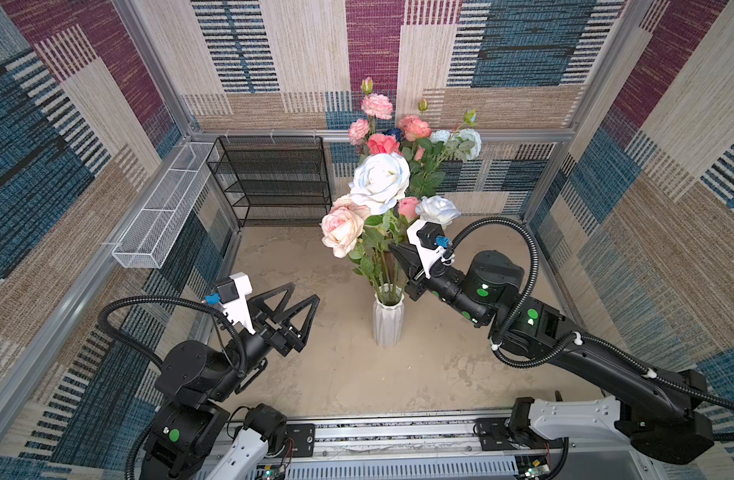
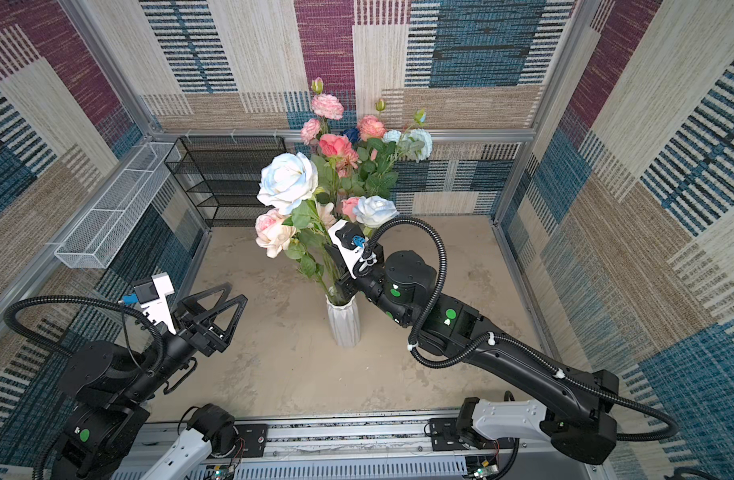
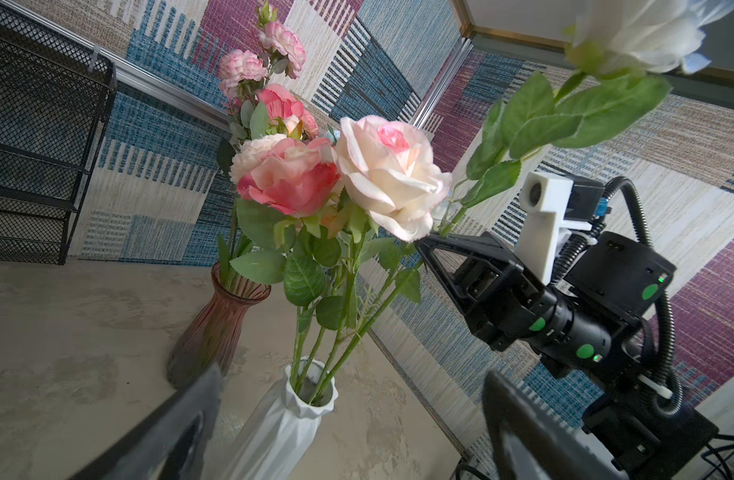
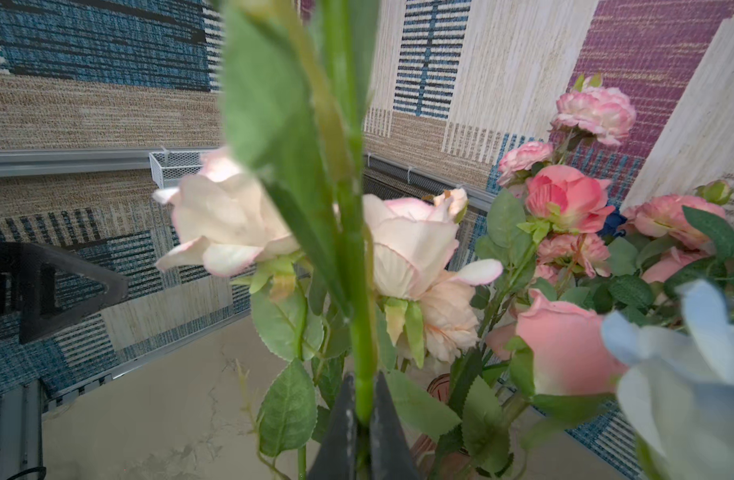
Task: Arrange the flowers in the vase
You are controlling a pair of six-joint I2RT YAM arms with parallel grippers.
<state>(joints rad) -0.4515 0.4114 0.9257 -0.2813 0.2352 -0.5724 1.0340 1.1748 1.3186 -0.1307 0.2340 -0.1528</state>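
Right gripper (image 4: 363,380): you hold the white rose (image 1: 379,180) stem clamped, above the white vase (image 1: 388,320).
Left gripper (image 1: 305,291): yours stands wide open, apart, left of the vase.
Peach rose (image 1: 342,228): in the vase.

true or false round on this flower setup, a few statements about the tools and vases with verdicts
1. The right tool is shut on a green stem. True.
2. The left tool grips a pink rose. False: it is open and holds nothing.
3. Only one vase is in the scene. False: there is a white vase and, behind it, a red glass vase.
4. The white vase holds several stems. True.
5. The black mesh rack lies tipped over at the front. False: it stands upright against the back wall.
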